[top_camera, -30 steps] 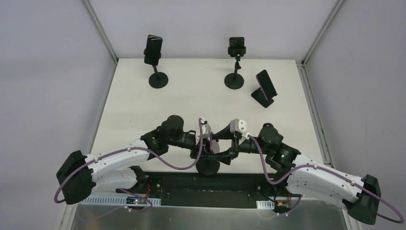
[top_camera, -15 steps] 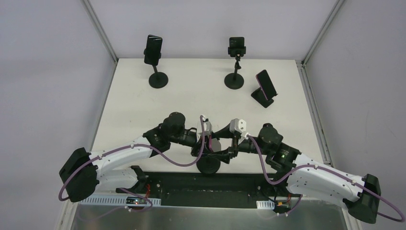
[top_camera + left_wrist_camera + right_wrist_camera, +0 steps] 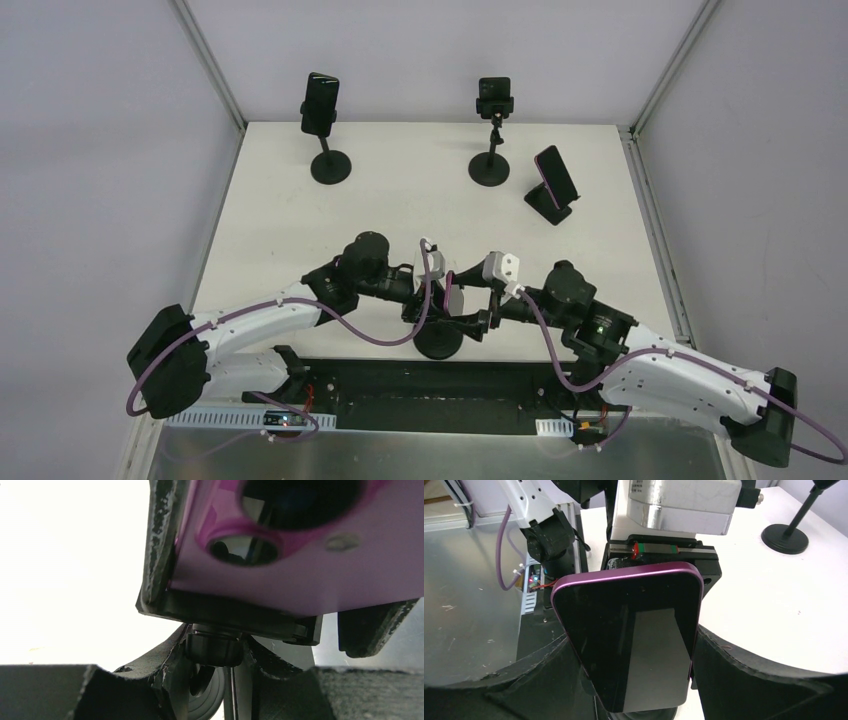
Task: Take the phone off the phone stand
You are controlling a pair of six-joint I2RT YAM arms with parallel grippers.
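Observation:
A purple phone [image 3: 634, 635] sits in the black clamp of a phone stand [image 3: 438, 343] at the table's near edge, between both arms. In the right wrist view its dark screen faces the camera, and my right gripper [image 3: 634, 642] is shut on its two long edges. In the left wrist view the phone's purple back [image 3: 300, 555] with its camera lenses fills the top. My left gripper [image 3: 215, 652] is shut on the stand's round knob [image 3: 214, 645] just under the clamp. In the top view the grippers, left [image 3: 425, 315] and right [image 3: 470, 318], meet over the stand's round base.
Three other phones on stands are at the back: a tall stand at the left [image 3: 320, 103], a tall stand in the middle [image 3: 494, 97], and a low stand with a purple phone at the right [image 3: 555, 178]. The table's front edge and a metal shelf [image 3: 469, 590] lie just in front of the stand.
Both wrists have shifted slightly to the right with the stand between them. The phone's purple edge now shows between the grippers in the top view.

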